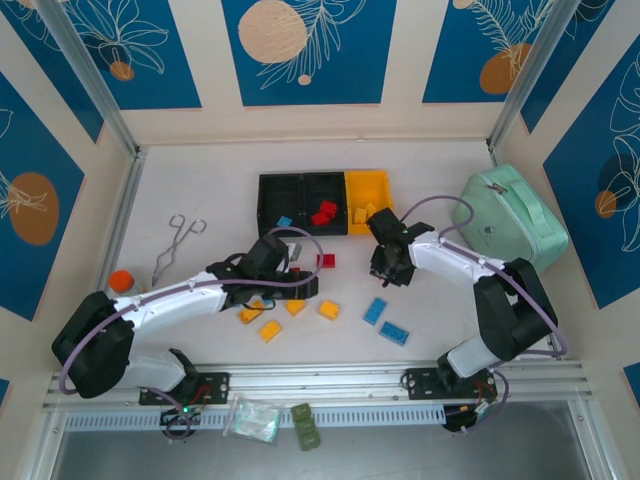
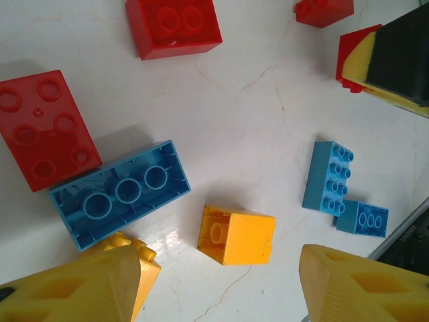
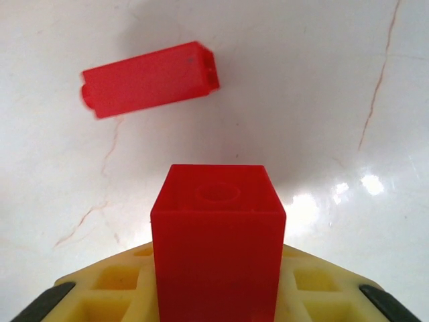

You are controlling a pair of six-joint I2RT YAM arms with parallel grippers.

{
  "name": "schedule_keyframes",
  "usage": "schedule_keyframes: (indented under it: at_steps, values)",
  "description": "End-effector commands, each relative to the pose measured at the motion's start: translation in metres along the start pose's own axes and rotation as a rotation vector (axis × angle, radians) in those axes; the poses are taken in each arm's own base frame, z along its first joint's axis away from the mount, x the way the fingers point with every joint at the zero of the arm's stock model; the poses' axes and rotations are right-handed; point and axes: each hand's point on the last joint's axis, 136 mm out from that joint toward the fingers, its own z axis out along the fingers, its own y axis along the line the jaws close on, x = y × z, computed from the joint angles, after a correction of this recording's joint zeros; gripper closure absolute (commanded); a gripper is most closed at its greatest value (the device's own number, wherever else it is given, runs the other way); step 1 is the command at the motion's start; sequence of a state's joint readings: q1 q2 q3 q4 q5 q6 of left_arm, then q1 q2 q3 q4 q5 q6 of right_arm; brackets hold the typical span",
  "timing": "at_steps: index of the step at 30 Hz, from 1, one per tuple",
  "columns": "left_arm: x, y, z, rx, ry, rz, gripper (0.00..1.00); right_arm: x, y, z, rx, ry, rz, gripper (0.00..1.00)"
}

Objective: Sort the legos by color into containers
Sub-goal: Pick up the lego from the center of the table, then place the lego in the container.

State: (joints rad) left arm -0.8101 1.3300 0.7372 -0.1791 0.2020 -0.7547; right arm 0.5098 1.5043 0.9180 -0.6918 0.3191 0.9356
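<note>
We are seeing right gripper [image 3: 214, 288] clamping glossy red cube [image 3: 216, 221], oblong red brick [image 3: 151, 79] lying beyond, left gripper [image 2: 221, 278] gaping (yellow plastic fingers [image 2: 74, 288]) behind hollow orange block [image 2: 236, 236].

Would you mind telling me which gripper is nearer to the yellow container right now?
Right. The right gripper, shut on a red brick, hangs just on the near side of the yellow container. The left gripper is farther off, nearer the robot and to the left.

Overhead camera views the whole table [image 1: 200, 180]; wrist cameras look down closely.
</note>
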Motion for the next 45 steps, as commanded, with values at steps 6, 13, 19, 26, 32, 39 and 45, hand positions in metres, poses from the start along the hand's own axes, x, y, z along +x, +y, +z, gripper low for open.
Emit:
schedule_keyframes:
  at_steps: [6, 13, 19, 26, 32, 39, 45]
  values:
    - [0.008, 0.034, -0.008, -0.165, -0.031, -0.063, 0.36, -0.006, 0.03, -0.038, -0.07, -0.04, -0.107, 0.72]
    - [0.006, 0.039, -0.02, -0.173, -0.081, -0.086, 0.35, -0.023, 0.08, -0.051, -0.136, -0.058, -0.207, 0.72]
    - [-0.004, 0.039, -0.035, -0.165, -0.104, -0.075, 0.35, -0.041, 0.125, -0.055, -0.177, -0.067, -0.28, 0.72]
    - [-0.023, 0.043, -0.055, -0.167, -0.137, -0.075, 0.35, -0.063, 0.169, -0.042, -0.197, -0.054, -0.329, 0.71]
    - [-0.027, 0.048, -0.06, -0.158, -0.148, -0.097, 0.35, -0.084, 0.201, -0.021, -0.252, 0.015, -0.346, 0.7]
    - [-0.02, 0.054, -0.057, -0.153, -0.143, -0.13, 0.35, -0.111, 0.222, -0.008, -0.278, 0.043, -0.334, 0.69]
    - [-0.017, 0.058, -0.057, -0.161, -0.139, -0.14, 0.35, -0.119, 0.235, 0.004, -0.312, 0.075, -0.328, 0.67]
